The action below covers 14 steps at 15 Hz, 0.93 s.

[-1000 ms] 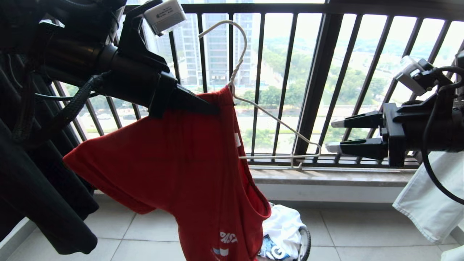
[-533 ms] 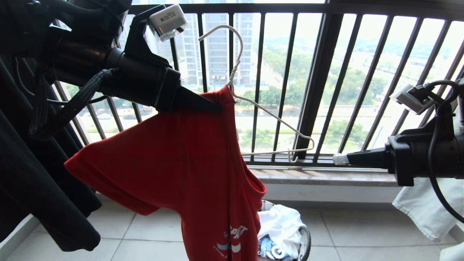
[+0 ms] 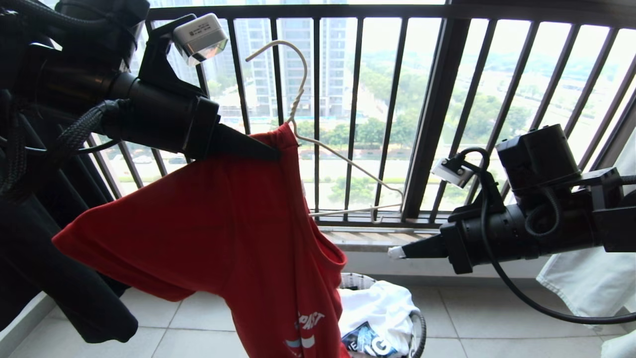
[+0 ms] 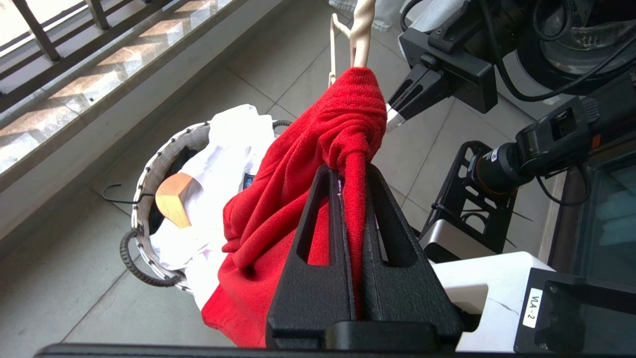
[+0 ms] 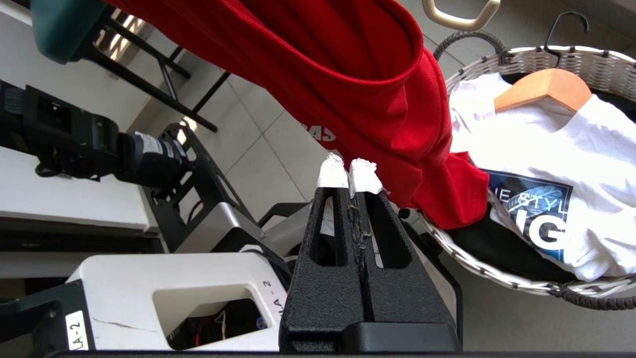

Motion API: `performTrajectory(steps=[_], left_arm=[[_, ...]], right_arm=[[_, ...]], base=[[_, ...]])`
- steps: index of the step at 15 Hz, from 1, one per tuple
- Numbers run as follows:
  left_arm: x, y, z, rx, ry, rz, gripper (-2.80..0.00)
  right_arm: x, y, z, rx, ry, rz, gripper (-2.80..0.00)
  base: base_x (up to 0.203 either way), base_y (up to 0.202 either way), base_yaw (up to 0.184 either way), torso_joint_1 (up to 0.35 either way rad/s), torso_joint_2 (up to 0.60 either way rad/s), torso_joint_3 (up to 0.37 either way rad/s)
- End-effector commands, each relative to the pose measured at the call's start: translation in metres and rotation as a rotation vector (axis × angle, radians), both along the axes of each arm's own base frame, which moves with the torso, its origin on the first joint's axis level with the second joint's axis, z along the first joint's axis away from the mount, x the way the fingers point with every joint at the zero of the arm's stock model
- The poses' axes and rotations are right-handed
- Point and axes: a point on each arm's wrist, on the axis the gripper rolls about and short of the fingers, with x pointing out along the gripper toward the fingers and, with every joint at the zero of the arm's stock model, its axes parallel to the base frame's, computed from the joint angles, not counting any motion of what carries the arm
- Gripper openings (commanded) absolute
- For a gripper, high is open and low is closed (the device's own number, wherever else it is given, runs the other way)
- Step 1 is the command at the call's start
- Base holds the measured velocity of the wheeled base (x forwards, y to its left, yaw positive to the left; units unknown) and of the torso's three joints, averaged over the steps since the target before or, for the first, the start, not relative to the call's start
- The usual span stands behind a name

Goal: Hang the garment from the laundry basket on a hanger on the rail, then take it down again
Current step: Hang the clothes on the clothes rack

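Note:
The red garment (image 3: 223, 223) hangs in the air from my left gripper (image 3: 276, 151), which is shut on a bunch of fabric at its neck (image 4: 354, 149). The white wire hanger (image 3: 298, 99) rises out of that neck with its hook free in front of the window bars. One of its arms sits inside the shirt and the other (image 3: 357, 174) sticks out bare to the right. My right gripper (image 3: 395, 252) is shut and empty, to the right of the shirt's lower folds (image 5: 427, 164). The laundry basket (image 3: 420, 325) stands on the floor below. The rail is out of view.
A black barred window railing (image 3: 437, 109) and a stone sill run behind. A black garment (image 3: 49, 273) hangs at the left and pale cloth (image 3: 591, 283) at the right. A white printed T-shirt (image 5: 546, 164) and a wooden hanger (image 5: 544, 89) lie in the basket.
The right gripper has shut, sunk lower and come left towards the shirt. The left gripper has carried the shirt and hanger a little to the left.

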Motion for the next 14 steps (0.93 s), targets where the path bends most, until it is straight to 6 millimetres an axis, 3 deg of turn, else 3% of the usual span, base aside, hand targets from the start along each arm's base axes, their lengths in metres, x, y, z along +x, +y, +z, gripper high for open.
performTrajectory(steps=[1, 4, 5, 8, 12, 14], left_arm=[[-0.018, 0.007, 0.007, -0.015, -0.034, -0.005, -2.80], [-0.017, 0.007, 0.007, -0.021, -0.045, -0.004, -2.80], [-0.018, 0.006, 0.008, -0.024, -0.044, -0.004, -2.80], [-0.022, 0.001, 0.009, -0.041, -0.023, -0.015, -2.80], [-0.021, 0.000, 0.009, -0.042, -0.023, -0.017, -2.80], [-0.023, 0.001, 0.011, -0.044, -0.027, -0.015, -2.80]], right_arm=[[0.003, 0.006, -0.006, 0.007, 0.058, -0.001, -2.80], [0.003, 0.007, -0.007, 0.041, 0.150, -0.053, -2.80], [0.003, 0.010, -0.006, 0.064, 0.197, -0.076, 0.00], [0.008, 0.027, -0.002, 0.179, 0.297, -0.143, 0.00], [0.015, 0.052, -0.025, 0.156, 0.432, -0.220, 0.00], [0.020, 0.057, -0.027, 0.190, 0.437, -0.251, 0.00]], base=[[0.000, 0.000, 0.000, 0.000, 0.00, 0.000], [0.000, 0.000, 0.000, 0.000, 0.00, 0.000], [0.000, 0.000, 0.000, 0.000, 0.00, 0.000], [0.000, 0.000, 0.000, 0.000, 0.00, 0.000], [0.000, 0.000, 0.000, 0.000, 0.00, 0.000], [0.000, 0.000, 0.000, 0.000, 0.00, 0.000]])
